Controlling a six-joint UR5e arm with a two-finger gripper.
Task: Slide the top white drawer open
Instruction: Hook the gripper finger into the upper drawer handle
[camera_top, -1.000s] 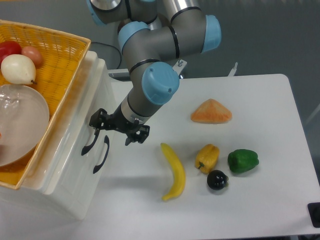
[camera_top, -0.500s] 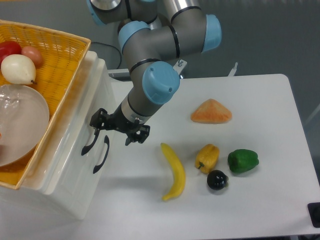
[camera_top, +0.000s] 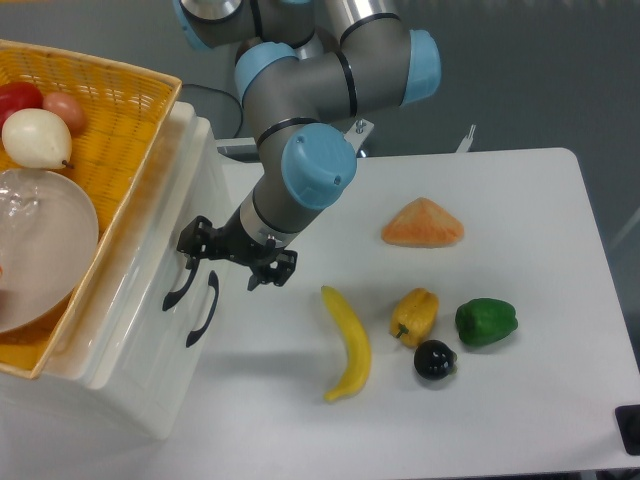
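Observation:
The top white drawer (camera_top: 150, 262) is the upper front panel of the white cabinet on the left, and it looks flush with the cabinet. Its dark curved handle (camera_top: 179, 289) lies just left of the lower drawer's handle (camera_top: 203, 310). My gripper (camera_top: 224, 265) is right in front of the drawer fronts with its jaws spread open. One fingertip (camera_top: 190, 247) sits at the upper end of the top handle. The other (camera_top: 257, 281) hangs over the table. Nothing is held between them.
A yellow wicker basket (camera_top: 120, 110) with fruit and a clear bowl sits on top of the cabinet. On the white table lie a banana (camera_top: 348, 342), a yellow pepper (camera_top: 414, 315), a green pepper (camera_top: 486, 321), a dark round fruit (camera_top: 435, 359) and an orange wedge (camera_top: 423, 223).
The gripper has crept a few pixels left toward the top handle. The drawer fronts have not moved.

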